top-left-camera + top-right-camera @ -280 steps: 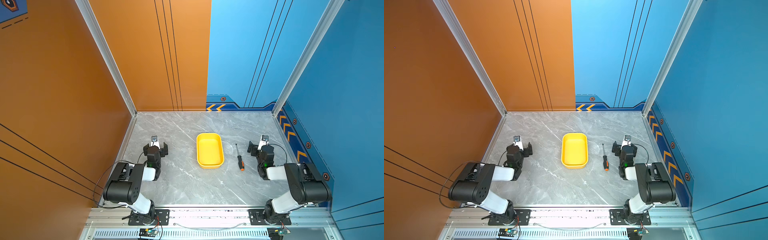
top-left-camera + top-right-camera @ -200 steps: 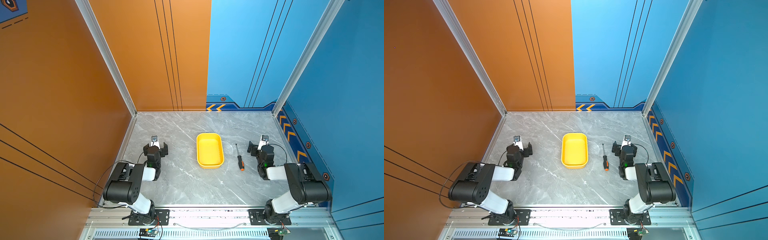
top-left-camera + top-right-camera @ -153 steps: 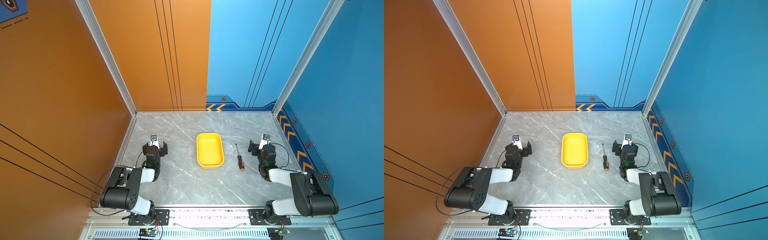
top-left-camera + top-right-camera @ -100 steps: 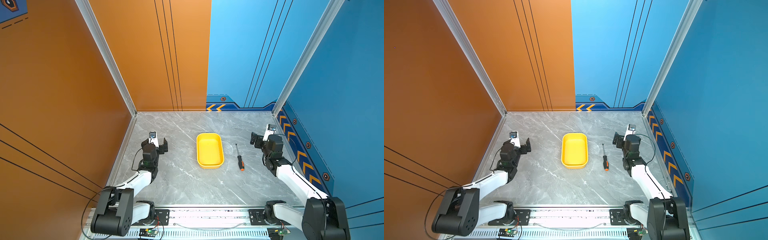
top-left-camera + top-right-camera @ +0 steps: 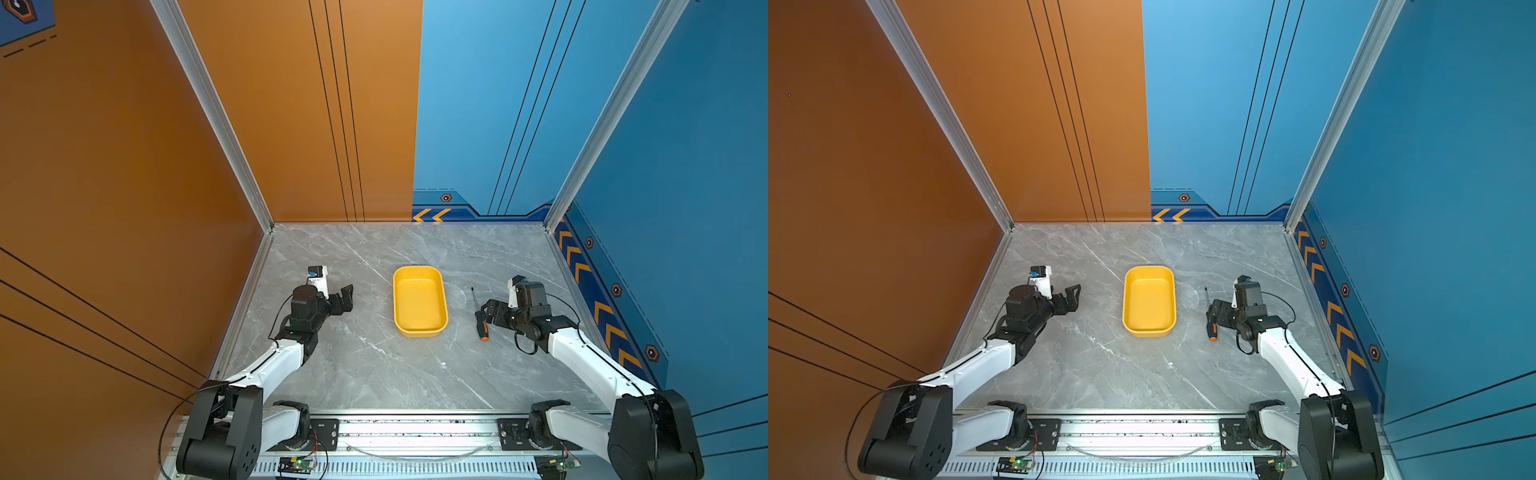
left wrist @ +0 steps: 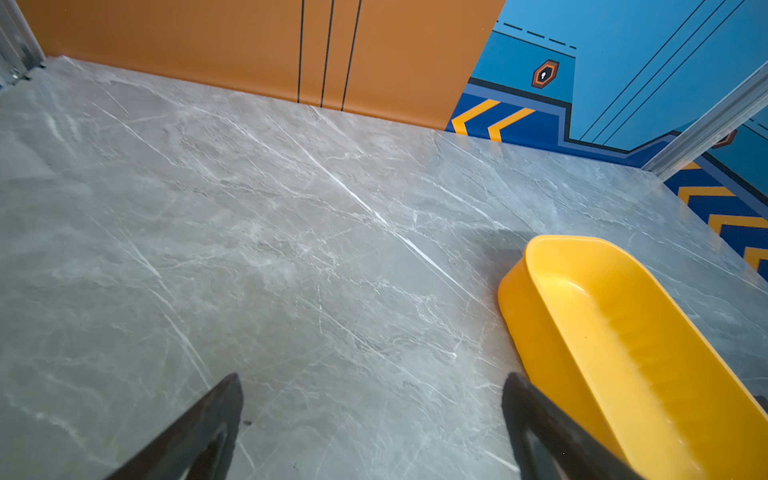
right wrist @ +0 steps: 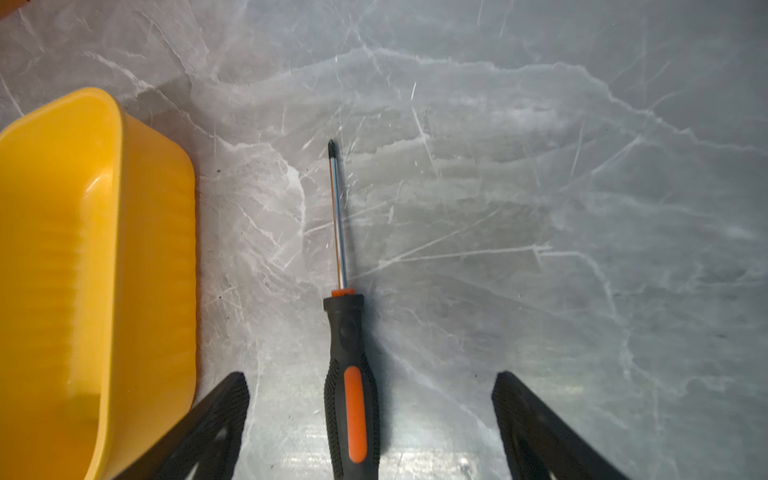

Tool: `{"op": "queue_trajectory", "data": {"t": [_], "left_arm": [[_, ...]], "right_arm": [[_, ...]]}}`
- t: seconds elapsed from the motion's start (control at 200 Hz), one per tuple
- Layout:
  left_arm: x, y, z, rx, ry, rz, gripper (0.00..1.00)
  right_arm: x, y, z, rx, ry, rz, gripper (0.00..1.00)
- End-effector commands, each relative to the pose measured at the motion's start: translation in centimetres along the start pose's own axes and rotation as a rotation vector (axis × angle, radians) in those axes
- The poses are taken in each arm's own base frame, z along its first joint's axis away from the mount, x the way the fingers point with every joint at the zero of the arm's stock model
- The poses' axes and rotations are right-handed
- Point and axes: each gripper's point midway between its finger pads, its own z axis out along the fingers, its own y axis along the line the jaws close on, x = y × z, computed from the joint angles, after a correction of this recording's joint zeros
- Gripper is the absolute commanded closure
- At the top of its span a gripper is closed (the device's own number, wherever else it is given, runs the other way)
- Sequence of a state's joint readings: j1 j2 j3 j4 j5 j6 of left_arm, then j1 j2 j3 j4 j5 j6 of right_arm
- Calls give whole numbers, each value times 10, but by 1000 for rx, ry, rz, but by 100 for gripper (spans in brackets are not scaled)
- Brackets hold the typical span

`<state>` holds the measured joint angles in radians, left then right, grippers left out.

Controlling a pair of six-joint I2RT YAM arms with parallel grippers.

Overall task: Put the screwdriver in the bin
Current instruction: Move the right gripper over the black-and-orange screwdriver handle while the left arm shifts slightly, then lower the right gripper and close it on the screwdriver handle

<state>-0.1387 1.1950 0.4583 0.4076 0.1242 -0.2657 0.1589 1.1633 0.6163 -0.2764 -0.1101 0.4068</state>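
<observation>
The screwdriver (image 5: 478, 312) (image 5: 1209, 316) lies flat on the grey marble table just right of the bin, with its black and orange handle (image 7: 351, 374) toward the front. The bin (image 5: 419, 303) (image 5: 1148, 301) is a shallow yellow tray in mid-table with nothing in it. My right gripper (image 5: 487, 313) (image 5: 1213, 313) (image 7: 371, 380) hangs open over the handle, one finger on each side and neither touching it. My left gripper (image 5: 348, 297) (image 5: 1075, 297) (image 6: 374, 380) is open and holds nothing, a short way left of the bin (image 6: 602, 332).
Orange walls stand at the left and back left, blue walls at the back right and right. The bin's side wall (image 7: 158, 249) is close beside the right gripper's finger. A metal rail with both arm bases runs along the front edge (image 5: 415, 428).
Both arms have unfolded from their tucked pose and reached forward. The right gripper has swung in over the screwdriver's handle and the left gripper has turned toward the bin. Screwdriver and bin have not moved.
</observation>
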Motion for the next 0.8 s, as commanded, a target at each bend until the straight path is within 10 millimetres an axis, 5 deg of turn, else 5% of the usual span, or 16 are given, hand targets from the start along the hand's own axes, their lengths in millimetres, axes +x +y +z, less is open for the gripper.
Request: {"op": "queue_trajectory", "data": {"t": [0.0, 0.215, 0.531, 0.796], "left_arm": [[4, -13, 1, 52, 84, -45, 2], [7, -18, 3, 76, 115, -59, 2], [15, -26, 5, 120, 180, -62, 2], [19, -29, 8, 138, 208, -64, 2]], "right_arm": [[27, 2, 6, 2, 89, 56, 11], [44, 10, 24, 71, 152, -2, 18], [40, 14, 43, 173, 178, -70, 25], [44, 11, 47, 207, 200, -83, 42]]}}
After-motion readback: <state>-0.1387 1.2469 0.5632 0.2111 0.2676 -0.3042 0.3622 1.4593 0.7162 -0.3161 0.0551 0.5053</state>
